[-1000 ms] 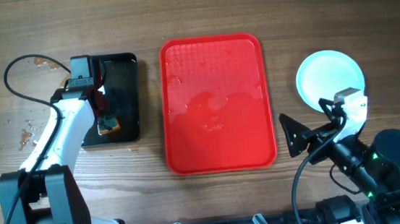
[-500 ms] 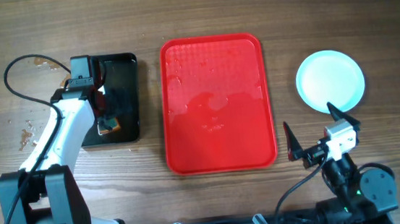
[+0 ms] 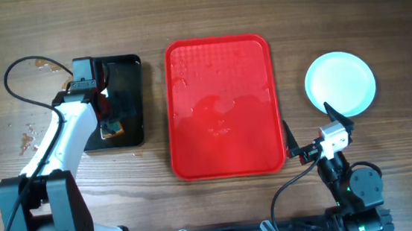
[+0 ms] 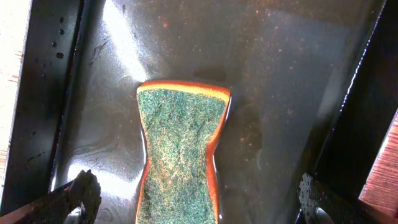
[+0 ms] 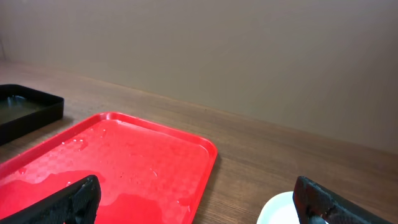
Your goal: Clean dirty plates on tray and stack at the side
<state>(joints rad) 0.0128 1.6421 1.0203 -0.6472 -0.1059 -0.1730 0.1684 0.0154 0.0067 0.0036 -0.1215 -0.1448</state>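
Note:
The red tray [image 3: 223, 106] lies in the middle of the table, wet and with no plate on it; it also shows in the right wrist view [image 5: 124, 168]. The pale-blue plates [image 3: 340, 83] sit as a stack on the table right of the tray; only the top one shows, and its edge appears in the right wrist view [image 5: 280, 211]. My right gripper [image 3: 312, 134] is open and empty, near the table's front edge between tray and plates. My left gripper [image 4: 199, 199] is open over the green sponge [image 4: 180, 149] in the black tray [image 3: 122, 100].
The black tray [image 4: 280, 81] holds water and the sponge [image 3: 111, 128]. Brown stains [image 3: 46, 66] and crumbs lie on the wood left of it. A black cable [image 3: 16, 87] loops behind the left arm.
My right arm has drawn back from the plates toward the front edge and folded low; its gripper is now open beside the tray's near right corner. The left arm has not moved.

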